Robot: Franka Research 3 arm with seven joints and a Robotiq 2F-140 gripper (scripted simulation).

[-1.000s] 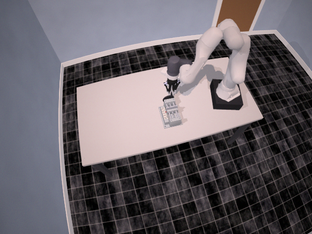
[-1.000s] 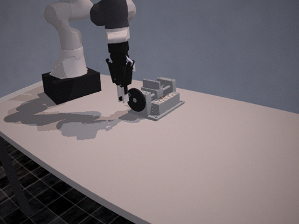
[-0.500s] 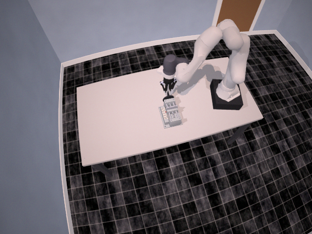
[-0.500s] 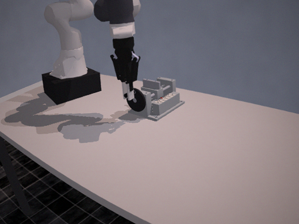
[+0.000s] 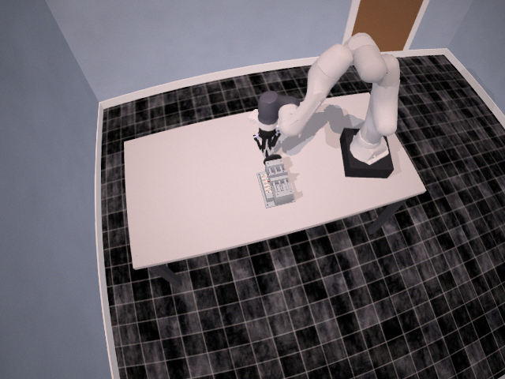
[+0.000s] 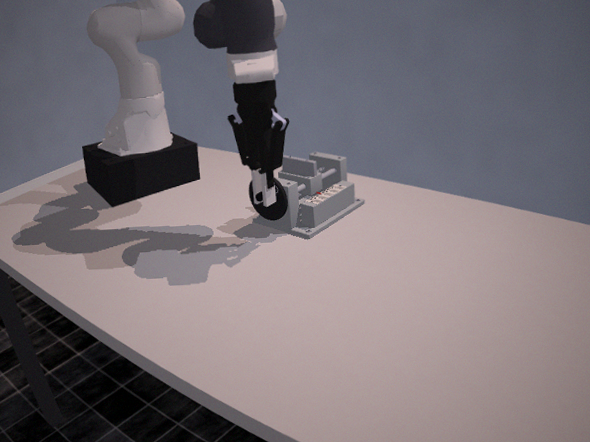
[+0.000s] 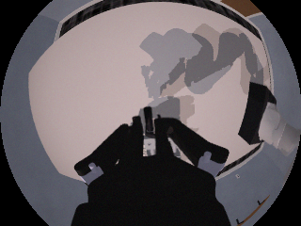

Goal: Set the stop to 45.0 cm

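Handwheel (image 6: 272,201): black disc, mounted upright on the end of the stop fixture (image 6: 324,198) facing the table's far long edge in the top view; clamped at its front by the gripper.
Gripper (image 6: 266,195): pointed straight down from the wrist, fingers drawn nearly together and closed on the handwheel.
Stop fixture: grey block assembly on a flat plate, placed near the middle of the table (image 6: 393,305).
Scale: row of small pale marks with one red mark (image 6: 317,193) seen along the fixture's near side; values too small to be read.
Pedestal (image 6: 177,166): black block, set well apart from the fixture.
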